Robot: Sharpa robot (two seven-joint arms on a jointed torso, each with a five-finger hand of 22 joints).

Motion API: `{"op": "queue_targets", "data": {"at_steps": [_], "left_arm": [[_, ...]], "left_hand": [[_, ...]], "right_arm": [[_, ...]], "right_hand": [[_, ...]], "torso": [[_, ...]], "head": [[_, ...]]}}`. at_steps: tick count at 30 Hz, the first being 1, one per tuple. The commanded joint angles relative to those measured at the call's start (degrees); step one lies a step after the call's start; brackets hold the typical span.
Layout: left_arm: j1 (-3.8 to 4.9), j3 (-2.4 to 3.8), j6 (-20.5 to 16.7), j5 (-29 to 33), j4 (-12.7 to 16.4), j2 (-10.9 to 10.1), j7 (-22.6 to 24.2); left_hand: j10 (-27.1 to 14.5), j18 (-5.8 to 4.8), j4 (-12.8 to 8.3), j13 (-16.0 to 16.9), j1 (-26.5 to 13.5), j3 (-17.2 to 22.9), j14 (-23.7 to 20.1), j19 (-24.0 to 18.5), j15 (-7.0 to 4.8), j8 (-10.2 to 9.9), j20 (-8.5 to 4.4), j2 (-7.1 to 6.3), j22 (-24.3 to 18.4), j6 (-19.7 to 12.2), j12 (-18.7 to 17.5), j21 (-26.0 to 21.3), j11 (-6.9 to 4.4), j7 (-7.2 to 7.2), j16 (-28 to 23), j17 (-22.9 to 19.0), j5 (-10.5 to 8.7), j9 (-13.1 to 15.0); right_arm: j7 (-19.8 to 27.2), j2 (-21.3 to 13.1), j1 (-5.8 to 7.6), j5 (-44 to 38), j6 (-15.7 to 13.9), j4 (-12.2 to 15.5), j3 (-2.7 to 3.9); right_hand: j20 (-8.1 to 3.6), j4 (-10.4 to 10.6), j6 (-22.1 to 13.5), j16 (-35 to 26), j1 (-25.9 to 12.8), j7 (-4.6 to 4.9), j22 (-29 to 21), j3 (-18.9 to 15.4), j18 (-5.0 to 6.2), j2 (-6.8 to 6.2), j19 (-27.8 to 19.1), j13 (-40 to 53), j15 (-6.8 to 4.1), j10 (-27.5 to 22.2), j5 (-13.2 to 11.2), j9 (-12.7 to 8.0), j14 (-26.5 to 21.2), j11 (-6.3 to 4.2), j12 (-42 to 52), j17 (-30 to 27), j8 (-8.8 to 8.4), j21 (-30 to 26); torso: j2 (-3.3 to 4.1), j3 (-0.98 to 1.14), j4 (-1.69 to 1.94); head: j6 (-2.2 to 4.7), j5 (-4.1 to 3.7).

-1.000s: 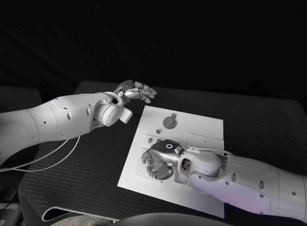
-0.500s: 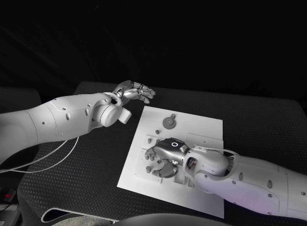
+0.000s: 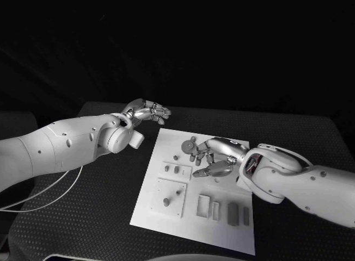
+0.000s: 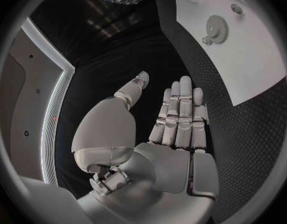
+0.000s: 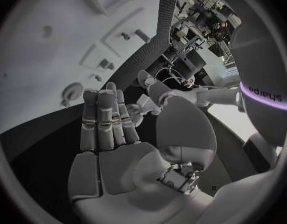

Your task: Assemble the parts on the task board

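Right hand [image 3: 211,157] over task board [image 3: 177,217], fingers extended, holding nothing; left hand [image 3: 146,111] likewise empty.

A black table [image 3: 303,136] with a fine woven texture fills the middle and lower part of the head view, its far edge running across the centre of the frame. A thin white cable [image 3: 44,198] loops over its surface at the lower left. Beyond the far edge lies darkness.
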Motion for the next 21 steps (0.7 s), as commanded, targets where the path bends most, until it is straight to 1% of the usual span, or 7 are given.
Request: {"op": "queue_targets", "data": {"at_steps": [1, 4, 5, 6, 8, 16, 21], "left_arm": [[0.06, -0.01, 0.6, 0.3, -0.1, 0.3, 0.8], [0.04, -0.05, 0.7, 0.3, -0.3, 0.5, 0.8], [0.03, -0.06, 0.6, 0.3, -0.3, 0.6, 0.8], [0.03, -0.07, 0.7, 0.3, -0.3, 0.6, 0.8], [-0.01, -0.15, 0.7, 0.3, -0.3, 0.8, 0.8], [-0.11, -0.74, 0.8, 0.3, -0.2, 0.8, 0.8], [-0.18, -0.88, 0.8, 0.3, -0.3, 0.9, 0.8]], "left_hand": [[1.0, -0.43, 0.3, 0.1, -0.1, 0.0, 0.2, 0.3, 0.22, 0.4, -0.04, 0.49, 0.2, -0.3, 0.6, -0.4, -0.29, 0.07, -0.4, 0.2, -0.01, -0.1], [2.2, -0.43, 0.3, 0.3, -0.1, -0.1, 0.2, 0.3, 0.21, 0.5, -0.03, 0.53, 0.3, -0.3, 1.1, -0.6, -0.82, 0.08, -0.6, 0.5, -0.01, -0.2], [2.4, -0.43, 0.3, 0.3, -0.1, -0.1, 0.2, 0.3, 0.21, 0.5, -0.03, 0.53, 0.3, -0.3, 1.2, -0.6, -0.89, 0.08, -0.6, 0.6, -0.01, -0.2], [2.5, -0.43, 0.3, 0.4, 0.0, -0.1, 0.2, 0.3, 0.22, 0.5, -0.03, 0.53, 0.4, -0.3, 1.2, -0.6, -0.95, 0.07, -0.7, 0.6, -0.02, -0.2], [2.6, -0.43, 0.3, 0.4, 0.0, -0.1, 0.2, 0.3, 0.22, 0.5, -0.03, 0.54, 0.4, -0.3, 1.3, -0.6, -1.01, 0.08, -0.7, 0.7, -0.02, -0.2], [2.5, -0.43, 0.3, 0.4, 0.0, -0.2, 0.2, 0.3, 0.23, 0.5, -0.02, 0.54, 0.4, -0.3, 1.3, -0.7, -0.98, 0.06, -0.8, 0.7, -0.02, -0.2], [2.5, -0.43, 0.3, 0.4, -0.1, -0.2, 0.2, 0.3, 0.24, 0.5, -0.02, 0.55, 0.4, -0.3, 1.3, -0.7, -0.97, 0.06, -0.8, 0.7, -0.02, -0.2]], "right_arm": [[-3.7, -2.3, 0.88, 10.9, 8.6, -0.9, -0.09], [-6.7, -4.7, 0.99, 13.8, 11.7, -1.2, -0.12], [-7.7, -5.4, 1.00, 15.1, 12.6, -1.2, -0.14], [-8.7, -6.1, 1.00, 16.4, 13.4, -1.2, -0.17], [-11.3, -7.8, 1.00, 20.0, 14.6, -0.7, -0.43], [-17.6, -13.5, 1.00, 29.1, 20.2, 3.7, -2.92], [-20.9, -14.3, 1.00, 29.8, 23.9, 5.5, -3.74]], "right_hand": [[0.30, 0.4, 0.8, -0.1, -1.4, -0.55, 0.7, -1.0, 1.32, 0.99, -0.7, 1.8, -1.19, 3.5, -0.9, 0.3, -0.8, -1.53, 3.1, -0.5, 0.49, -0.2], [0.43, 0.4, 1.5, -0.1, -2.7, -1.44, 0.5, -1.8, 1.32, 1.72, -0.7, 7.2, -2.19, 3.6, -1.7, 1.1, -0.7, -2.58, 10.8, -1.5, 1.04, -0.4], [0.13, -0.1, 1.5, 0.2, -3.3, -2.46, 0.3, -1.6, 1.32, 2.04, -0.4, 13.7, -2.14, -1.1, -2.1, 2.0, -0.6, -3.18, 18.5, -2.1, 1.22, -0.6], [0.21, 0.5, 1.5, 0.3, -4.1, -1.85, 0.3, -1.8, 1.32, 2.16, -0.3, 15.0, -2.61, -0.7, -2.5, 2.2, -0.6, -3.08, 20.5, -2.2, 1.27, -0.6], [-0.20, 1.1, 2.1, 1.6, -4.9, -2.44, 0.5, -1.0, 1.32, 2.20, 0.7, 19.9, -3.36, -1.7, -3.5, 3.4, 0.2, -3.78, 27.0, -2.1, 1.80, 0.0], [-1.69, 3.4, 2.5, 9.0, -9.6, -3.19, 0.9, 1.0, 1.32, 2.86, 2.9, 30.3, -4.14, -1.7, -4.6, 6.4, 1.8, -4.67, 41.6, 3.2, 1.76, 1.9], [-2.83, 5.3, 3.4, 11.2, -12.4, -3.77, 1.0, 2.2, 1.32, 3.96, 4.8, 33.7, -4.74, -0.4, -5.0, 7.0, 2.5, -5.23, 46.3, 5.9, 1.56, 3.5]], "torso": [[-0.41, 0.02, -0.51], [-0.60, 0.03, -0.76], [-0.64, 0.06, -0.81], [-0.66, 0.09, -0.84], [-0.71, 0.15, -0.92], [-1.10, 0.63, -1.46], [-1.42, 0.94, -1.96]], "head": [[0.51, -1.63], [0.63, -2.76], [0.70, -3.04], [0.74, -3.20], [0.73, -3.76], [-0.32, -4.86], [-1.26, -4.98]]}}
